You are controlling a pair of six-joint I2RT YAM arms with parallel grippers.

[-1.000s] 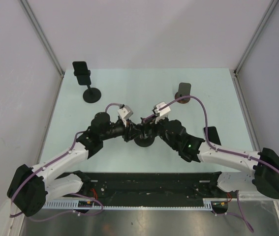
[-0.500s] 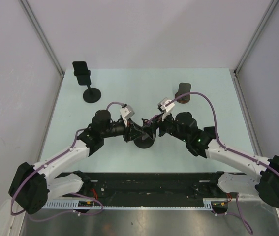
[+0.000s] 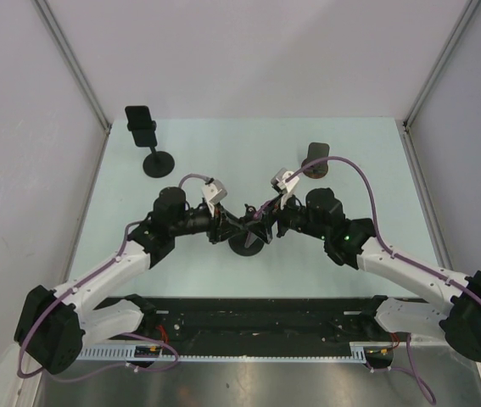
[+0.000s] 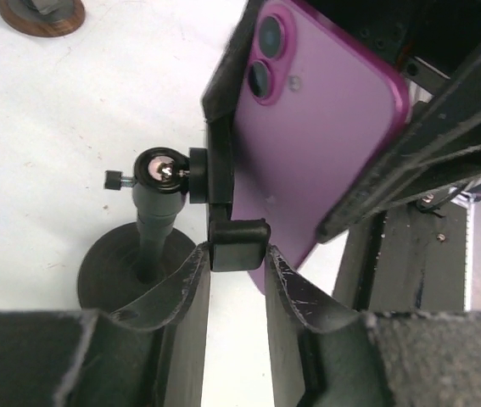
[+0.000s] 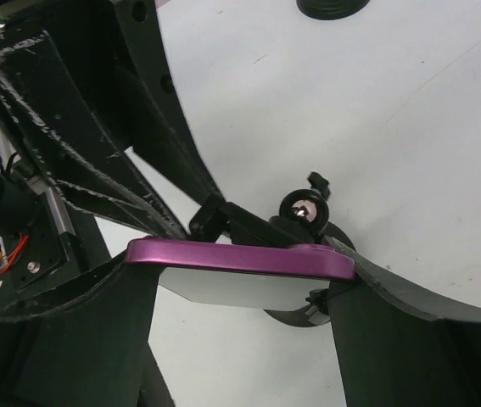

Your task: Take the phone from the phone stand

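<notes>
The purple phone (image 4: pixel 308 144) leans against the black cradle of the phone stand (image 4: pixel 157 182), whose round base (image 3: pixel 247 246) sits mid-table between both arms. My left gripper (image 4: pixel 236 254) is opening around the cradle's lower clamp tab (image 4: pixel 238 242). My right gripper (image 5: pixel 242 271) is shut on the phone (image 5: pixel 240 257), one finger at each end of its edge. The stand's ball joint (image 5: pixel 304 208) shows just behind. In the top view the left gripper (image 3: pixel 226 227) and right gripper (image 3: pixel 264 219) meet over the stand and hide the phone.
A second stand (image 3: pixel 158 163) holding a dark phone (image 3: pixel 141 123) is at the back left. A dark round stand (image 3: pixel 315 157) is at the back right; its base shows in the left wrist view (image 4: pixel 41 13) (image 5: pixel 332 7). Grey walls surround the table.
The right arm's wrist and elbow have swung to the right and farther back, its gripper staying at the stand. The left arm has barely shifted.
</notes>
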